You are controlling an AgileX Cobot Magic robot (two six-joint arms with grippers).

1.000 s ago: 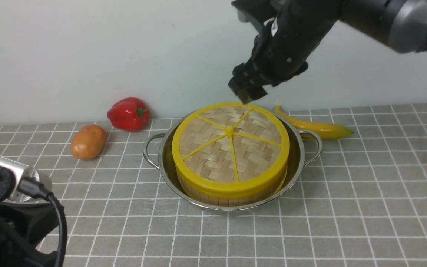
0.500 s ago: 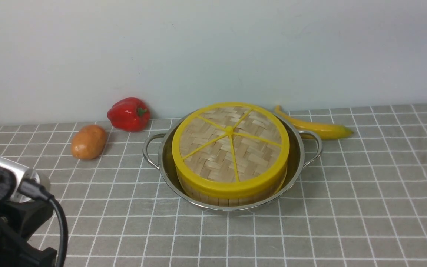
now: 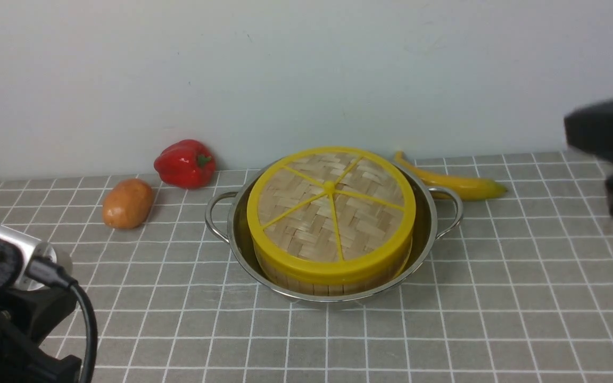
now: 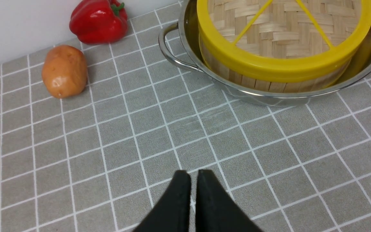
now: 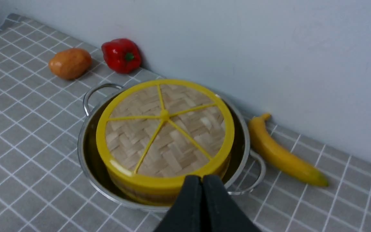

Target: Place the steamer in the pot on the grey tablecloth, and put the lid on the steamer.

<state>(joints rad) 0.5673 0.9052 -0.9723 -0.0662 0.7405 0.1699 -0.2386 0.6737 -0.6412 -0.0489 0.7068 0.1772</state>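
The steamer [image 3: 328, 283] sits inside the pot [image 3: 242, 260] on the grey tablecloth [image 3: 498, 298]. The lid [image 3: 330, 205] lies flat on the steamer and hides its contents. My left gripper [image 4: 193, 174] is shut and empty, above bare cloth on the near left of the pot [image 4: 269, 98]. My right gripper [image 5: 201, 178] is shut and empty, raised off to the right of the pot [image 5: 89, 154]; the lid [image 5: 164, 129] shows whole below it. In the front view the right arm [image 3: 612, 159] is a blurred dark shape at the right edge.
A red pepper [image 3: 185, 163] and a potato [image 3: 127, 202] lie at the back left. A banana [image 3: 453, 182] lies behind the pot's right handle, by the wall. My left arm [image 3: 3, 298] fills the near left corner.
My right arm was above the lid's far rim, left the front view, and now shows blurred at the right edge. Pot, steamer and lid have not moved.
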